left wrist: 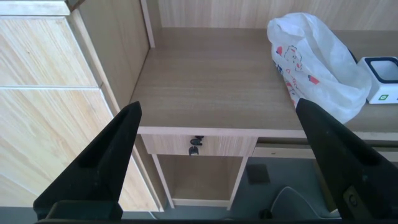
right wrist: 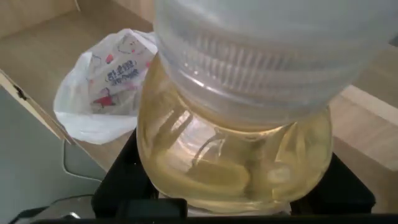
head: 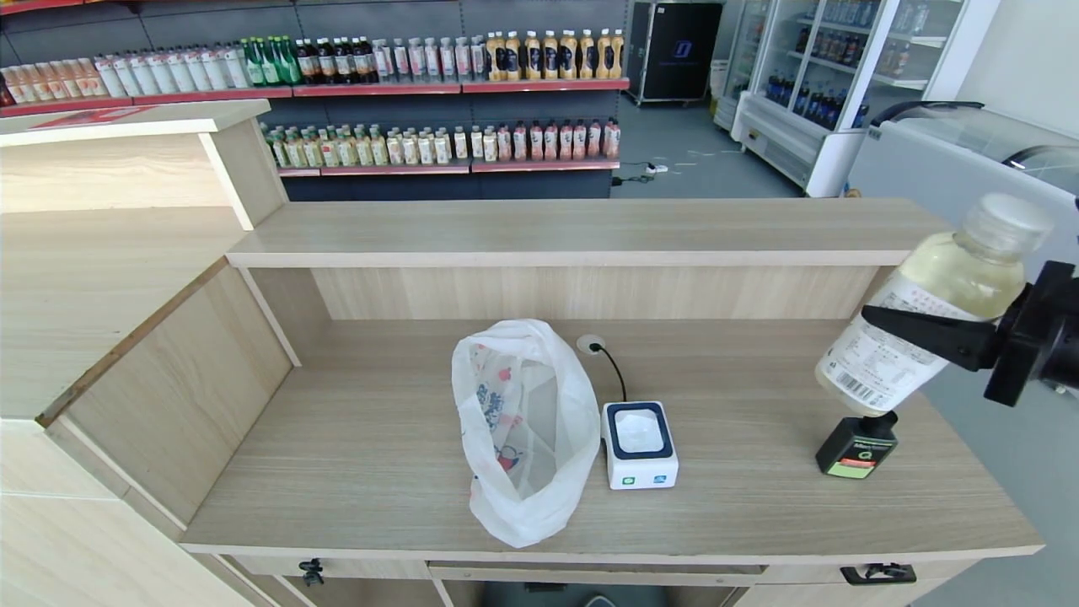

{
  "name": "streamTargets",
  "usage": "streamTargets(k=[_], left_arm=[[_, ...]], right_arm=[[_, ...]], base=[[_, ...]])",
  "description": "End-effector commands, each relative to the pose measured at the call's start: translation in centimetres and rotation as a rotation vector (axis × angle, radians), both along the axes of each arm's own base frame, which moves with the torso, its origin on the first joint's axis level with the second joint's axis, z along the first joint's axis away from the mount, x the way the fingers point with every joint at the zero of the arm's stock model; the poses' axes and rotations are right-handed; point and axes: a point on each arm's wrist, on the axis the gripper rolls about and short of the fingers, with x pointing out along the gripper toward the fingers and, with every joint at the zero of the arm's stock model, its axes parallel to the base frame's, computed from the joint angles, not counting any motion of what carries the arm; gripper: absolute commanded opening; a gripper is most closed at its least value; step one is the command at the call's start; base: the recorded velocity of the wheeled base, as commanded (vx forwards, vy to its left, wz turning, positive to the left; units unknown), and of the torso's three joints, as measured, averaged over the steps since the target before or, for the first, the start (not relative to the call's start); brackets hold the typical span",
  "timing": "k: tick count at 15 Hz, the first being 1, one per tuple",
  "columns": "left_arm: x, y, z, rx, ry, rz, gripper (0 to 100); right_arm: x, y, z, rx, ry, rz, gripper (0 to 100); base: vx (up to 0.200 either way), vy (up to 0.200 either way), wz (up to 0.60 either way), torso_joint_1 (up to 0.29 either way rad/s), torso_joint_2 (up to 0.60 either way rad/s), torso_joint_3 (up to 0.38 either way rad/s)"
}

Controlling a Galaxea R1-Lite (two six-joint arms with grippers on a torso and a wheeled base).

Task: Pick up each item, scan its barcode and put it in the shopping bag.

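Holding pale yellow liquid, the bottle [head: 931, 282] sits clamped in right fingers [head: 923, 331]; left fingers [left wrist: 99, 168] gape.

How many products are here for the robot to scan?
2. A pale drink bottle is held in the right gripper above the counter's right end; a small black container stands on the counter below it. The shopping bag may hide more.
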Motion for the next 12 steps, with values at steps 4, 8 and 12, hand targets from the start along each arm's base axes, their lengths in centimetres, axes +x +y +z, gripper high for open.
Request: streamTargets(k=[4,8,12], left_arm=[[0.0,0.0,0.0,0.000,-0.001,0.000,100],[0.0,0.0,0.0,0.000,-0.001,0.000,100],[0.0,0.0,0.0,0.000,-0.001,0.000,100]], right_arm=[[4.9,-3.5,-3.7,-0.366,-0.142,-0.042,0],[5.6,-5.6,-4.3,-0.581,-0.336,0.063,0],[6.2,-7.1,-3.9,-0.737,-0.537,0.166,0]], base=[[0.000,0.000,0.00,0.000,0.00,0.000],[0.000,0.000,0.00,0.000,0.00,0.000],[0.000,0.000,0.00,0.000,0.00,0.000]])
